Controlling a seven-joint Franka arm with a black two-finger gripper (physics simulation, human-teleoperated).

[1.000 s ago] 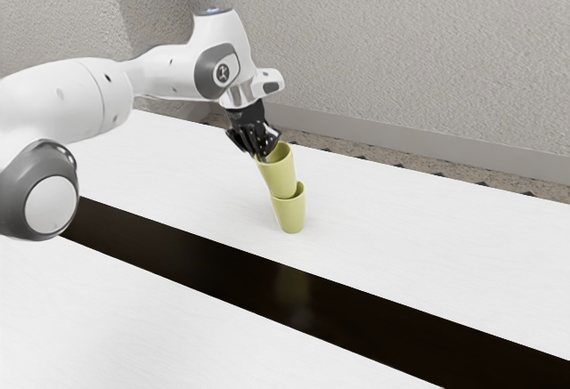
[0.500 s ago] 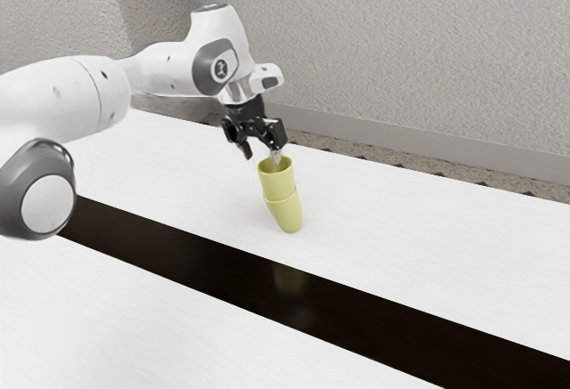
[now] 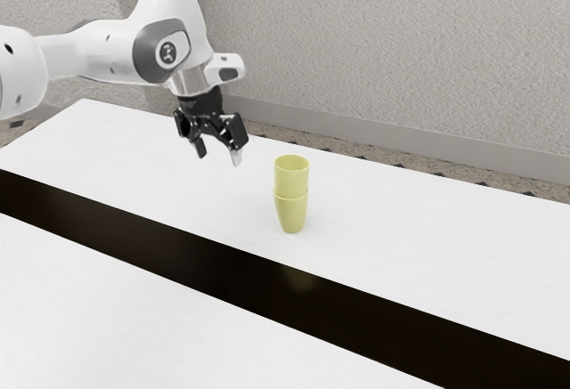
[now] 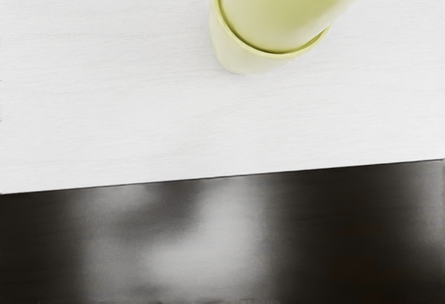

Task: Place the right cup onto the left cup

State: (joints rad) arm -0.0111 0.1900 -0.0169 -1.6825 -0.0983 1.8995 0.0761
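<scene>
Hovering over the white table (image 3: 419,247), we've got our gripper (image 3: 219,153) on the exterior view's left of the cups, its two fingers spread wide and well apart from the pair! And look at this stack: the upper cup (image 3: 291,175) sits right in the lower cup (image 3: 292,214), mouth up, its lower part tucked inside that rim. Both stand upright on the pale tabletop, yellow-green on yellow-green. Over to our wrist view, and there's the nesting up close, one rim ringing the other cup's wall. Near them runs the dark strip (image 3: 223,273), glossy, catching a faint yellowish reflection in the exterior view, while our white arm (image 3: 98,51) reaches in from that view's left.
</scene>
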